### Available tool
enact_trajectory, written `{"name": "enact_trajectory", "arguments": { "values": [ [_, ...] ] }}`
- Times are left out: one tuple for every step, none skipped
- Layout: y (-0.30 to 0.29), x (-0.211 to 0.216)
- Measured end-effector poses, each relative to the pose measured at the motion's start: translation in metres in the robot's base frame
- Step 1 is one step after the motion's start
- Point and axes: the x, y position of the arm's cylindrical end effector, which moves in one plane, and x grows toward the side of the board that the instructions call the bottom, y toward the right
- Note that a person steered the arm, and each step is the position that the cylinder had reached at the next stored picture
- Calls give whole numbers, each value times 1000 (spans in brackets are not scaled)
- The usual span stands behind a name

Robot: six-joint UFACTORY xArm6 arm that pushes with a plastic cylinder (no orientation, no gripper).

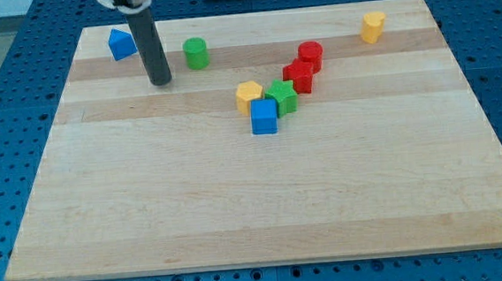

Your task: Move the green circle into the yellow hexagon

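Note:
The green circle [195,52] stands near the top left of the wooden board [264,201]. My tip [160,80] rests on the board just left of and slightly below the green circle, with a small gap between them. A yellow heart [372,27] stands alone near the top right corner. A second yellow block [249,96], the hexagon, sits in the middle cluster.
A blue block [121,44] sits at the top left, left of my rod. The middle cluster holds a blue cube [264,116], a green star-like block [282,96], a red star-like block [298,76] and a red cylinder [311,56].

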Motion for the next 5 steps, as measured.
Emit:
{"name": "enact_trajectory", "arguments": {
  "values": [
    [-2, -31],
    [5, -44],
    [21, -47],
    [22, -47],
    [34, -47]
  ]
}}
